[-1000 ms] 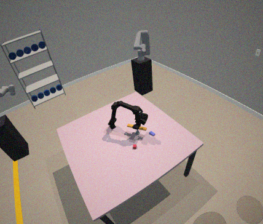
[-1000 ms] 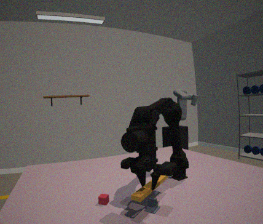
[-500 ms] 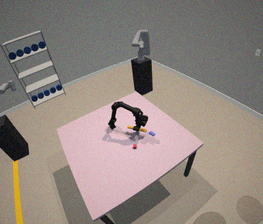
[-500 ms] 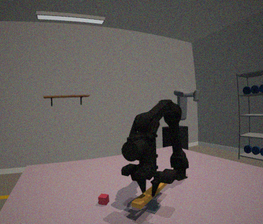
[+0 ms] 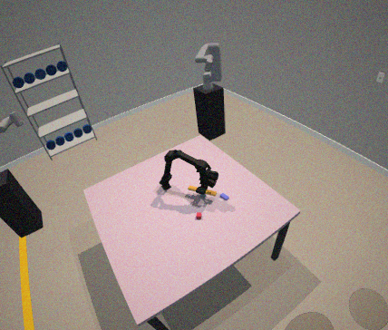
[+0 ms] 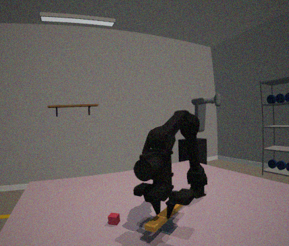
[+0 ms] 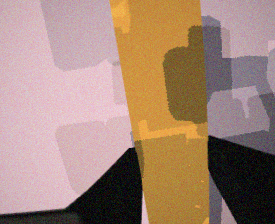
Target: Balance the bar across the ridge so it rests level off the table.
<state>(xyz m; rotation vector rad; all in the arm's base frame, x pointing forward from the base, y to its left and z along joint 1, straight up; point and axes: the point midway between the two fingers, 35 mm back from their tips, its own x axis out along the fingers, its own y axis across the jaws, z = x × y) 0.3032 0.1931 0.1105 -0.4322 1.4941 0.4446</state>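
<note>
The long orange-yellow bar (image 5: 193, 188) (image 6: 152, 226) (image 7: 153, 65) is held above the pink table (image 5: 156, 254) (image 6: 65, 192), its shadow beside it. My gripper (image 5: 205, 192) (image 6: 163, 215) (image 7: 170, 150) is shut on the bar, one dark finger on each side. The bar looks close to level. The small blue-grey ridge (image 6: 170, 228) shows partly beside and under the bar in the exterior view. The bar hides the ridge in the wrist view. Whether the bar touches the ridge, I cannot tell.
A red cube (image 5: 198, 216) (image 6: 113, 219) sits on the table to one side of the bar. A blue block (image 5: 224, 196) lies just past the bar's far end from the arm base. The arm's shadows fall around the bar.
</note>
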